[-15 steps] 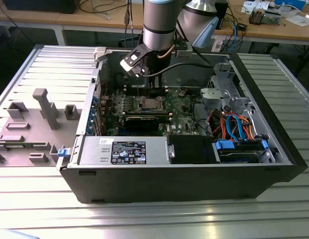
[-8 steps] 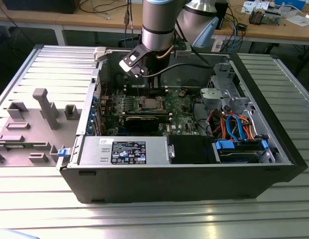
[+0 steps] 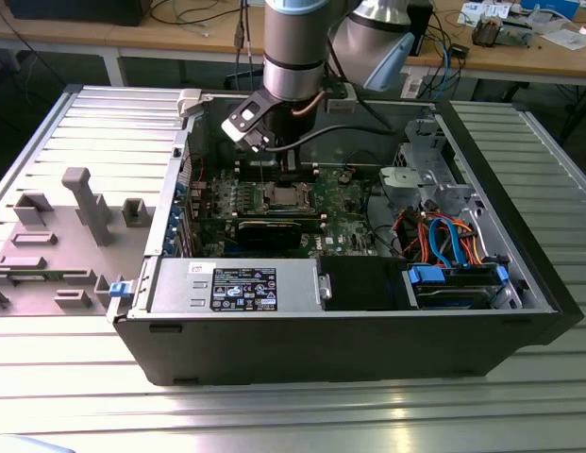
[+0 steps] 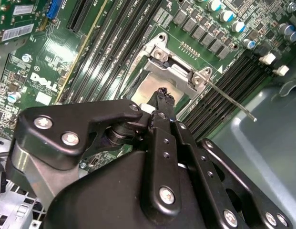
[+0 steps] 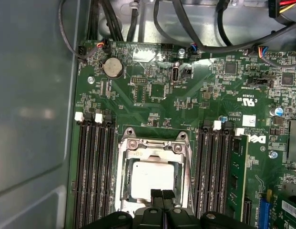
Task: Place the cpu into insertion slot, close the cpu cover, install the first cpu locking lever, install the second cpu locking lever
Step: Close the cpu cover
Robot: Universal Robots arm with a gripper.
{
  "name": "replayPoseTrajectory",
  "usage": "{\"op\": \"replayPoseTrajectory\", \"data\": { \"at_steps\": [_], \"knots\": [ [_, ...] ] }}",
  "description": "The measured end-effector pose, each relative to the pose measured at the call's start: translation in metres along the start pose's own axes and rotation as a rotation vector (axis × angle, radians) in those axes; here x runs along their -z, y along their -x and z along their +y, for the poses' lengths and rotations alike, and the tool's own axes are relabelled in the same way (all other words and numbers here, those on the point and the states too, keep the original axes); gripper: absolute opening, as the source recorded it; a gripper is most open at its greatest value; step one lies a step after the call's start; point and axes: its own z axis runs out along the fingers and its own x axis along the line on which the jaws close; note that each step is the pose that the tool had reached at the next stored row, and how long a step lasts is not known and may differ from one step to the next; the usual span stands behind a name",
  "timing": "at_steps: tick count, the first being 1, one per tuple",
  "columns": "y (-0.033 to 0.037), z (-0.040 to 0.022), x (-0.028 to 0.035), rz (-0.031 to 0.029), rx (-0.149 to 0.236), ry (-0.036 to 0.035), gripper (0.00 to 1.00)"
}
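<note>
Over the green board (image 5: 205,109), the pincer (image 5: 162,194), narrow and empty, sits at the cover (image 5: 155,145) lying on the cpu (image 5: 152,179); a lever (image 4: 231,100) seems unlatched; it needs steady pressing.

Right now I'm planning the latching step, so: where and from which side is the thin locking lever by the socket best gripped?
Probably near its free end. The locking lever is a thin bare rod jutting from a corner of the cpu cover out over the memory slots. Come from above, pinching across the rod; the hinge end is crowded.
</note>
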Motion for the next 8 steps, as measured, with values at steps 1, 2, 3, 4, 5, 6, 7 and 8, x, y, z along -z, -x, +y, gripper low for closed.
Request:
{"op": "replayPoseTrajectory", "data": {
  "at_steps": [1, 2, 3, 4, 5, 6, 7, 8],
  "knots": [
    [0.0000, -0.0005, -0.0005, 0.0002, 0.002, 0.0000, 0.11],
    [-0.0001, -0.0012, -0.0012, 0.0006, 0.005, -0.0001, 0.11],
    [-0.0001, -0.0018, -0.0020, 0.0010, 0.008, -0.0002, 0.11],
    [-0.0001, -0.0023, -0.0024, 0.0014, 0.010, -0.0002, 0.11],
    [-0.0001, -0.0026, -0.0028, 0.0016, 0.012, -0.0003, 0.11],
    [-0.0001, -0.0028, -0.0030, 0.0016, 0.013, -0.0003, 0.11],
    [-0.0001, -0.0030, -0.0032, 0.0016, 0.015, -0.0005, 0.11],
    [-0.0002, -0.0031, -0.0033, 0.0016, 0.016, -0.0005, 0.11]
  ]
}}
